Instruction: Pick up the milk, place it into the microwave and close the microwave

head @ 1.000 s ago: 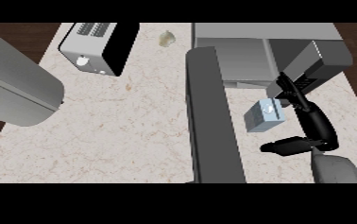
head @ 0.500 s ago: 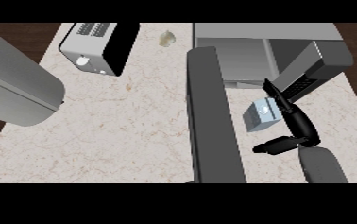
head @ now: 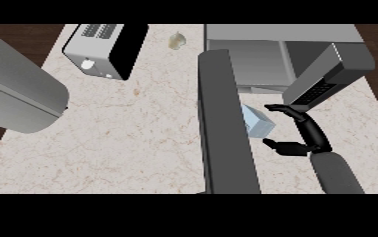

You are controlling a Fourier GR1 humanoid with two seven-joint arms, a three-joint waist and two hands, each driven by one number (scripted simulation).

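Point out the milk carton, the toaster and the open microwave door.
milk carton [head: 258, 121]: head view, on its pale blue top face.
toaster [head: 103, 48]: head view, on its top beside the slots.
microwave door [head: 225, 126]: head view, on the middle of the long dark panel.

place: kitchen | evidence: marble-look counter [head: 133, 131], toaster [head: 103, 48], open microwave [head: 251, 56] on top
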